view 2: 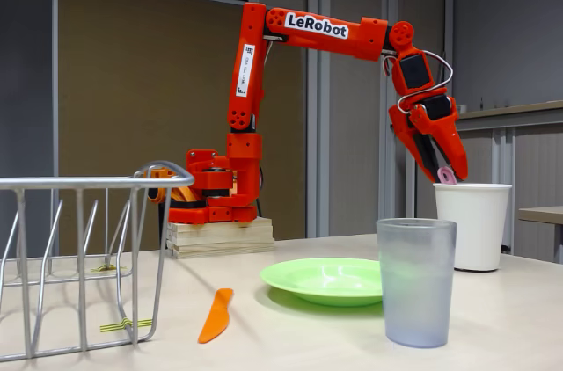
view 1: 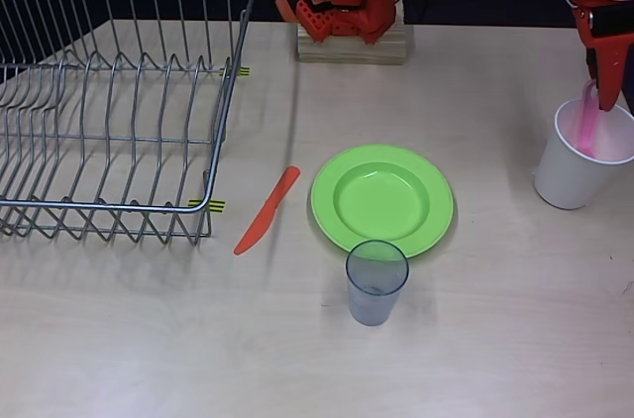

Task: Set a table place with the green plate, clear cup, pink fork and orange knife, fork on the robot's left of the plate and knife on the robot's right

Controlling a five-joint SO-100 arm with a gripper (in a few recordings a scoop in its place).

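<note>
Take the green plate (view 1: pixel 382 200) as your landmark: it lies flat on the pale worktop (view 1: pixel 495 339), roughly in the middle of the overhead view. In that view the orange knife (view 1: pixel 267 210) lies just to the plate's left, apart from it, slanted with one end up toward the plate and the other down toward the wire dish rack (view 1: pixel 109 101), which stands further left still. The clear cup (view 1: pixel 376 282) stands upright at the plate's lower edge, touching or nearly touching the rim; in the fixed view it is in front of the plate (view 2: pixel 330 279), nearest the camera (view 2: pixel 415 281). Well to the plate's right in the overhead view you have a white cup (view 1: pixel 580 162), upright, and your pincer (view 1: pixel 600 91) hangs directly over its mouth. The pink fork (view 1: pixel 587 121) is not in the pincer's grip, its upper end between the part-open fingers and its lower part dipping inside the white cup. In the fixed view the pincer (view 2: pixel 444 173) points down at the white cup's rim (view 2: pixel 472 226) with a bit of pink showing at its tip (view 2: pixel 447 176). The arm's base (view 1: pixel 352 2) sits on a wooden block (view 1: pixel 352 45) above the plate in the overhead view.
</note>
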